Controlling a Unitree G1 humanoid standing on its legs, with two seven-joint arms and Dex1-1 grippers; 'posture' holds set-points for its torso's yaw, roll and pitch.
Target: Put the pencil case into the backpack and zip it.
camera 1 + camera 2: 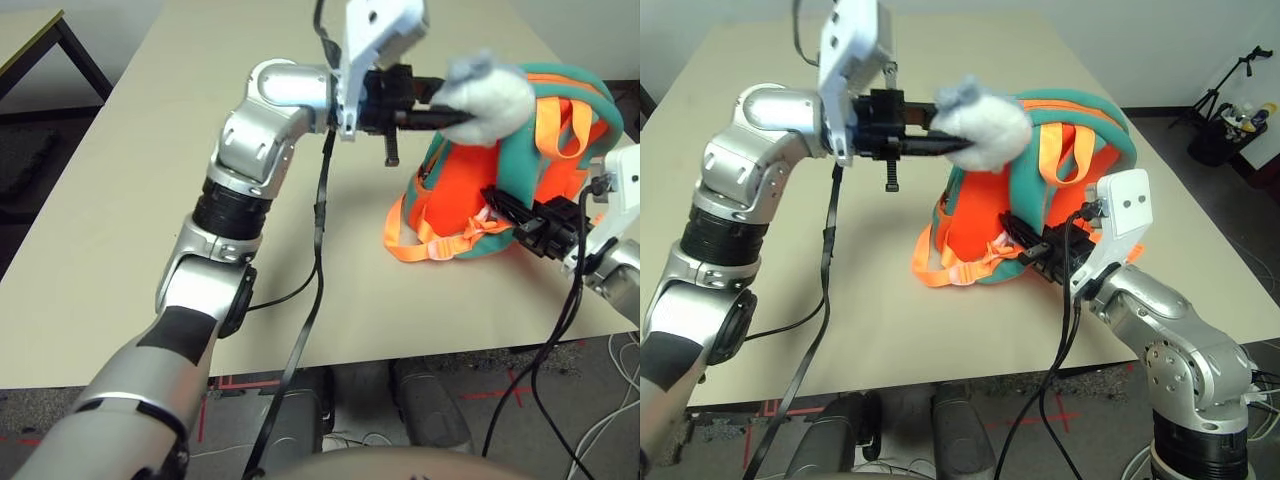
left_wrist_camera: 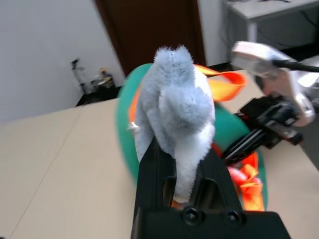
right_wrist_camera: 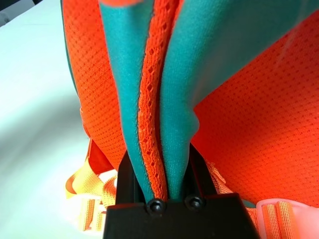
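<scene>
- Head views: the backpack (image 1: 1040, 200) stands on the table (image 1: 130, 200) at about 3 o'clock. The left gripper (image 1: 440, 105) pinches the grey plush charm (image 1: 490, 95) at its top; the right gripper (image 1: 1025, 245) clamps a fold of the backpack. The pencil case is not visible.
- Left wrist view: its fingers (image 2: 149, 174) are closed on the charm.
- Right wrist view: its fingers (image 3: 197, 169) grip a teal-and-orange fold (image 3: 154, 124). To zip well, the right should likely hold the fabric taut while the left pulls steadily along the zipper line.
</scene>
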